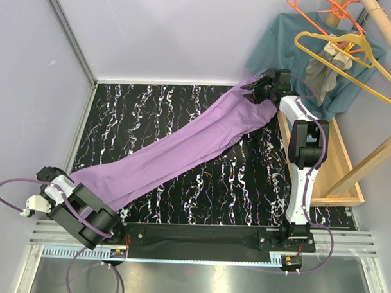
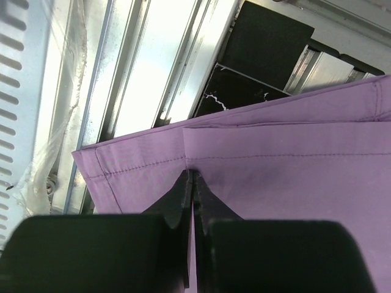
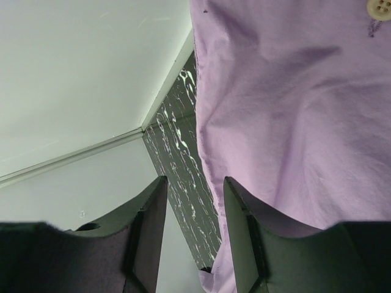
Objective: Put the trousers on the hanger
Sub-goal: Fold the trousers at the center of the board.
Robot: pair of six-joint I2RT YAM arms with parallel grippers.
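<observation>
Trousers (image 1: 182, 149) lie stretched diagonally across the table (image 1: 152, 106); the hanger (image 1: 352, 62) hangs far right, well apart from them.
Soft, light, floppy cloth, so take it by the stitched hem or waistband. Left gripper (image 2: 192, 183) is clamped tight on the leg hem, which only the left wrist view shows. Right gripper (image 3: 194, 183) is at the waist end with jaws half apart; you can't tell if it grips. Only the top view shows the hanger.

trousers (image 1: 182, 149) bar the table (image 1: 139, 109) diagonally
open tabletop on both sides; wooden rack (image 1: 342, 174), hanger (image 1: 328, 35) and teal shirt (image 1: 276, 46) crowd the far right
</observation>
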